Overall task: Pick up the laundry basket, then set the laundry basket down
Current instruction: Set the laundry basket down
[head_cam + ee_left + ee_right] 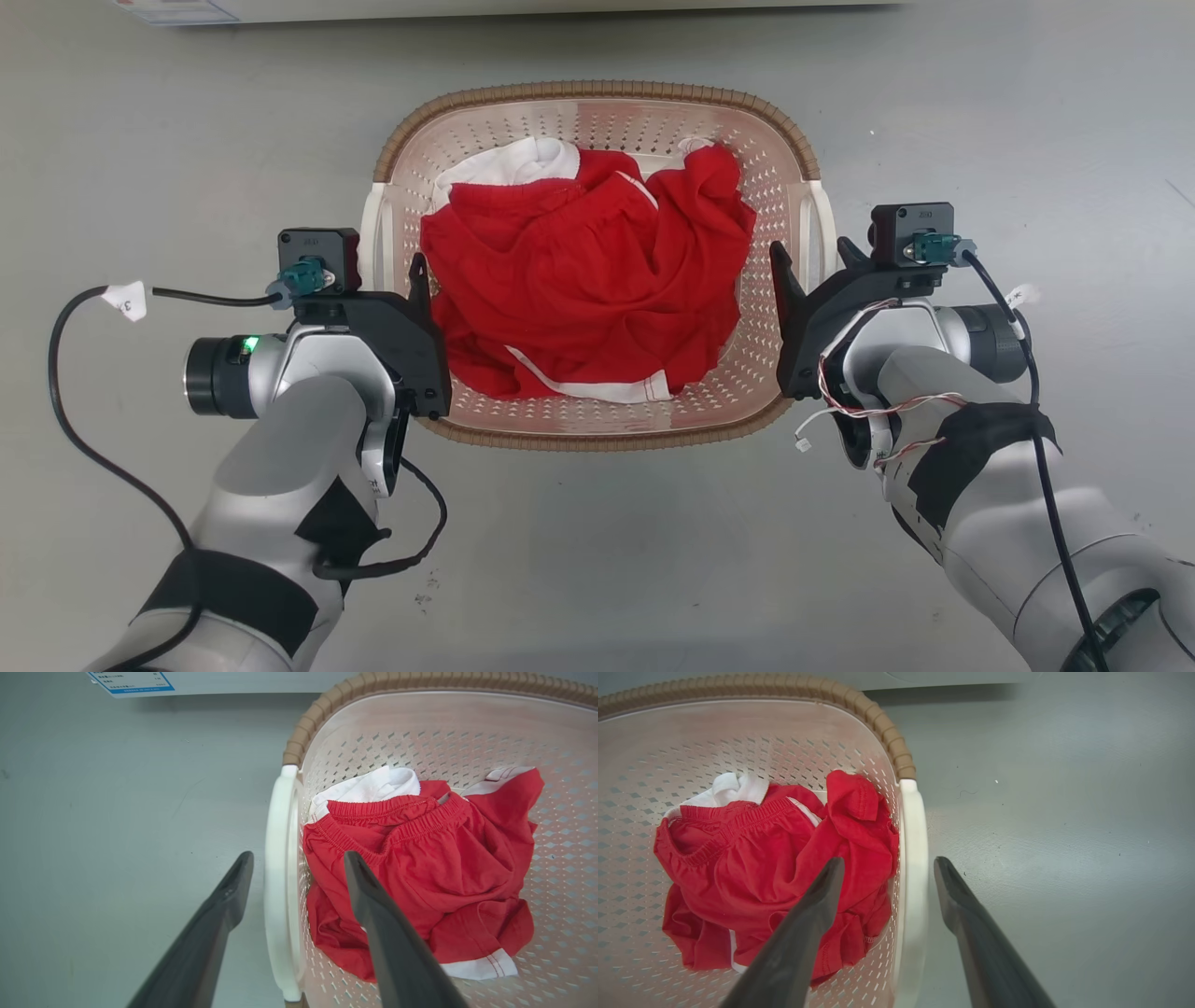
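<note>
Basket: I see the laundry basket (597, 91) standing upright on the grey floor (597, 560), between my two arms and just short of a pale appliance edge (560, 7).
Contents: a crumpled heap of red clothes (579, 280) with white trim covers most of the bottom. A white garment (523, 163) is tucked under it on the far side.
Left handle (280, 877): white and set into the brown rim. It runs between my left fingers.
Left hand (297, 856): open and holding nothing. One finger is inside the basket over the red cloth, the other outside over the floor. I cannot tell whether either touches the handle.
Right handle (913, 882): white, and it also lies between the fingers.
Right hand (888, 861): open and empty, with one finger inside the basket and one outside. Contact cannot be confirmed.
Surroundings: a blue-edged label (133, 681) is on the appliance.
</note>
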Controlling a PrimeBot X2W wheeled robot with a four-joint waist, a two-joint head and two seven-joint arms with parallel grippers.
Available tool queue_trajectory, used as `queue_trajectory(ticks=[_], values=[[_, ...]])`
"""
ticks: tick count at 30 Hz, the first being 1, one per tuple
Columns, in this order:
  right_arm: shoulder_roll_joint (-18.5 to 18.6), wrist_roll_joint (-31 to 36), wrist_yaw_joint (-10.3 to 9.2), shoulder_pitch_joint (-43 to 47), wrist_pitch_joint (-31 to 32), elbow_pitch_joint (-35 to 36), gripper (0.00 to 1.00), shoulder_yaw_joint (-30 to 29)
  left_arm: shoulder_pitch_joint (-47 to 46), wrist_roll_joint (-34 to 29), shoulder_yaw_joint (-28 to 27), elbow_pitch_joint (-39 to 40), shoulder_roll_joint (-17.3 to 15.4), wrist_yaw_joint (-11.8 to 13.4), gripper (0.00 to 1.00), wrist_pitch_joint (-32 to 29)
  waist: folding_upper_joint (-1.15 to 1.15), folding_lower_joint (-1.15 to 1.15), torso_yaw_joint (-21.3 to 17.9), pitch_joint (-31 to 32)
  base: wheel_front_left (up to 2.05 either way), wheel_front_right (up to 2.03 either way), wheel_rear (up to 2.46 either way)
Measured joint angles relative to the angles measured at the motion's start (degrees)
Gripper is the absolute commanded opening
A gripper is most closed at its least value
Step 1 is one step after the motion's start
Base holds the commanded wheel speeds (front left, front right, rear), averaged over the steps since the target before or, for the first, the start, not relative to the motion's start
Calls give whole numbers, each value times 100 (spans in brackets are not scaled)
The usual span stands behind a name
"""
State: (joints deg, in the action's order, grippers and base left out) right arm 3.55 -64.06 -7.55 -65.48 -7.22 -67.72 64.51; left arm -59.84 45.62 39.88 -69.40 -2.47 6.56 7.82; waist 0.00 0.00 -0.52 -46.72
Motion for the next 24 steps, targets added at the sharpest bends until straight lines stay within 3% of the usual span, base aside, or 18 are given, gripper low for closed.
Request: queue_trajectory(ticks=[15, 24], values=[[-8, -3, 0, 2, -196, -138, 100, 31, 17, 1, 2, -166, 13, -12, 100, 181, 0, 0, -37, 151, 0, 0, 0], [-8, -3, 0, 49, -405, -172, 100, 33, 257, 9, -16, -179, 23, -204, 100, 450, 0, 0, -29, 530, 0, 0, 0]])
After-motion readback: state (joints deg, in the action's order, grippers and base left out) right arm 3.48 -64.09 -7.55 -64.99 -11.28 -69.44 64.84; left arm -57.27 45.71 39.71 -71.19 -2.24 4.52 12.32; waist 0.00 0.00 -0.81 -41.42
